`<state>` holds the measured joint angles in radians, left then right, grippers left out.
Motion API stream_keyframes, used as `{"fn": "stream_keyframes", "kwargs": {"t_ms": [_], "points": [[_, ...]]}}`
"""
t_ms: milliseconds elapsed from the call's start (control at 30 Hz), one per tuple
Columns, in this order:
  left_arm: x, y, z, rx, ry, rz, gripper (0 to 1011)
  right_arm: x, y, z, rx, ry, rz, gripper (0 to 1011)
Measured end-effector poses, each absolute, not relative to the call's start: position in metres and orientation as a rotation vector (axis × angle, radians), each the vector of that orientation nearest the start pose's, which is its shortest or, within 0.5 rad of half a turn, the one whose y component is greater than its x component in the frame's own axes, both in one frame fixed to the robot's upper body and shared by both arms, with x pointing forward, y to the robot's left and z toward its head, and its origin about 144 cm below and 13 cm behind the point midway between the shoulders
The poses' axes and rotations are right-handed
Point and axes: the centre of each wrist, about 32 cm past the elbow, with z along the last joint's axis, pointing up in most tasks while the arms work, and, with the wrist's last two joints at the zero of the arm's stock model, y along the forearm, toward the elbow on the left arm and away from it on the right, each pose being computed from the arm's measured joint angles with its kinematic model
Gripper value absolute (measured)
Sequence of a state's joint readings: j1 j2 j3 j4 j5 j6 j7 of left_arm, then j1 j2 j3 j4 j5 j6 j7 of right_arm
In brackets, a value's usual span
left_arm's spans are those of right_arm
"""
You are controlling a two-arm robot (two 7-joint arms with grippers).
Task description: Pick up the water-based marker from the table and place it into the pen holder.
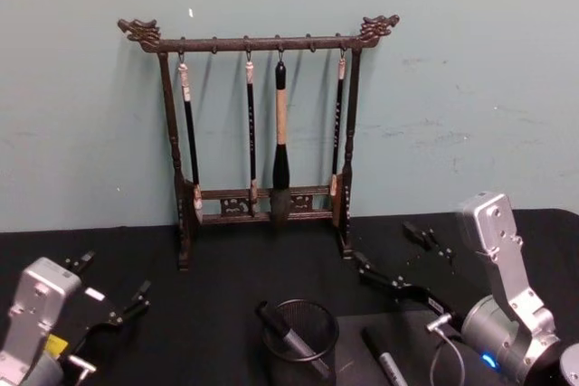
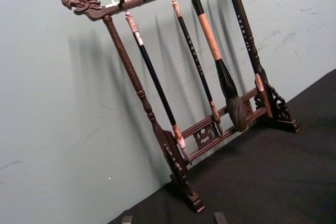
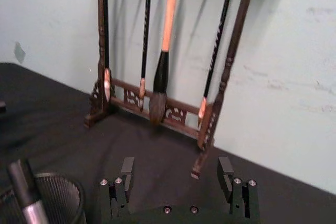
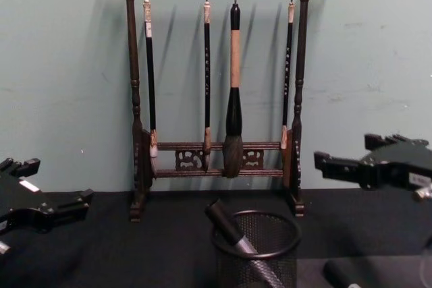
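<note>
Loose marker is laid at bench front edge, beside pen holder.
Left end effector and right end effector are held wide apart, empty.

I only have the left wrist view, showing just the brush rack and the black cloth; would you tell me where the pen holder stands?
Observer: The pen holder stands on the table in front of the brush rack, nearer the robot.
Operator: Thank you. Is a marker lying outside it?
Observer: Yes, one marker lies flat on the table just right of the holder. Another marker already leans inside.
Operator: Which tool is closer to the loose one?
Observer: The right tool, which hovers open and empty just beyond it, toward the rack. The left tool is open and empty, far to the left.
</note>
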<state>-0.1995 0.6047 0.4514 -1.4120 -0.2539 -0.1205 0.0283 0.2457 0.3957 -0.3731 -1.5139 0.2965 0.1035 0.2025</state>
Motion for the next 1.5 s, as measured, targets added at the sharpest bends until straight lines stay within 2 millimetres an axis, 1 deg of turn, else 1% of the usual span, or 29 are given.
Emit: {"fn": "stream_keyframes", "kwargs": {"t_ms": [133,167,200,333,567,733,1033,1500], "points": [[0.489,0.310,1.140,0.304,-0.285,1.248,1001,0.503,-0.242,1.185,-0.186,-0.064,-1.064,1000],[0.489,0.310,1.140,0.304,-0.285,1.248,1001,0.497,-0.243,1.184,-0.206,-0.050,-1.068,1000],[0.489,0.310,1.140,0.304,-0.285,1.248,1001,0.497,-0.243,1.184,-0.206,-0.050,-1.068,1000],[0.489,0.310,1.140,0.304,-0.285,1.248,1001,0.486,-0.243,1.183,-0.240,-0.022,-1.074,1000],[0.489,0.310,1.140,0.304,-0.285,1.248,1001,0.471,-0.238,1.181,-0.301,0.018,-1.083,1000],[0.489,0.310,1.140,0.304,-0.285,1.248,1001,0.464,-0.233,1.177,-0.344,0.037,-1.085,1000],[0.489,0.310,1.140,0.304,-0.285,1.248,1001,0.463,-0.225,1.171,-0.395,0.072,-1.084,1000],[0.489,0.310,1.140,0.304,-0.285,1.248,1001,0.472,-0.221,1.159,-0.462,0.150,-1.078,1000]]}}
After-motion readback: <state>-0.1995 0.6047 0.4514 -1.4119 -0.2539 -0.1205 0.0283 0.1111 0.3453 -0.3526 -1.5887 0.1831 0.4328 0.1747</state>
